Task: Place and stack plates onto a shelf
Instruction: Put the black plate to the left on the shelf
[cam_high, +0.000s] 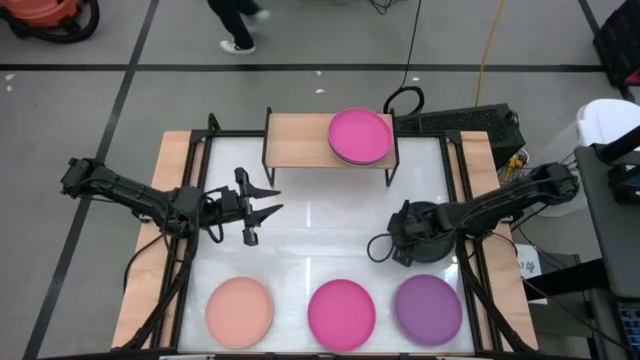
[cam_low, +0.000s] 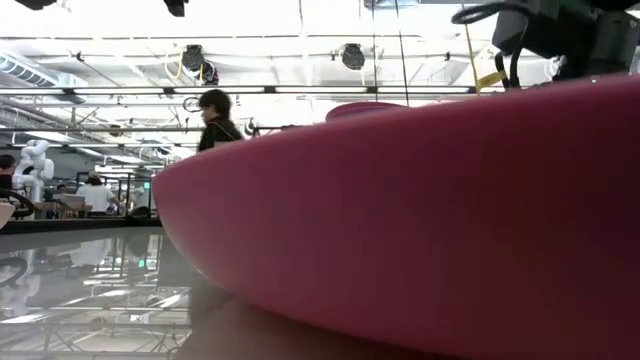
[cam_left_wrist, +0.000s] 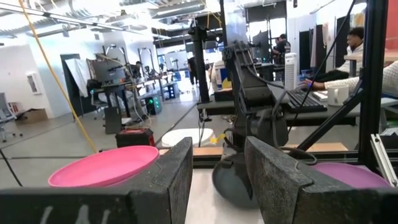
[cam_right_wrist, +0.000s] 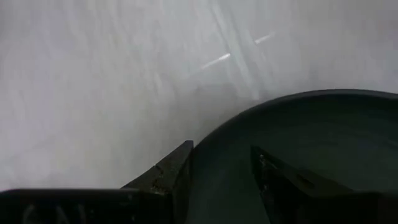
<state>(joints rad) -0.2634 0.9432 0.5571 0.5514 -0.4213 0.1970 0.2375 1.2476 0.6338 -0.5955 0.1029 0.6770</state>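
Note:
The shelf (cam_high: 300, 142) stands at the table's far edge, with a stack of magenta plates (cam_high: 360, 136) on its right half. A black plate (cam_high: 434, 222) lies flat on the table's right side. My right gripper (cam_right_wrist: 221, 177) is over the black plate's rim, open, one finger on each side. Peach (cam_high: 240, 310), magenta (cam_high: 341, 313) and purple (cam_high: 428, 307) plates lie in a row along the near edge. My left gripper (cam_high: 262, 200) hangs open above the table's left half, holding nothing. The low view is filled by the near magenta plate (cam_low: 450, 220). My right gripper comes at the black plate from above, slanting down. One finger (cam_right_wrist: 286, 183) is inside the dish and the other (cam_right_wrist: 165, 177) outside the rim (cam_right_wrist: 205, 149), over the white table. The plate lies flat on the table. Whether the fingers touch the rim I cannot tell.
The shelf's left half (cam_high: 295, 140) is bare wood. White tabletop (cam_high: 320, 235) lies open between the two arms. Black frame rails (cam_high: 185, 250) run along both side edges. A cable loop (cam_high: 380, 247) lies beside the right gripper. A person (cam_low: 215, 120) is behind the table.

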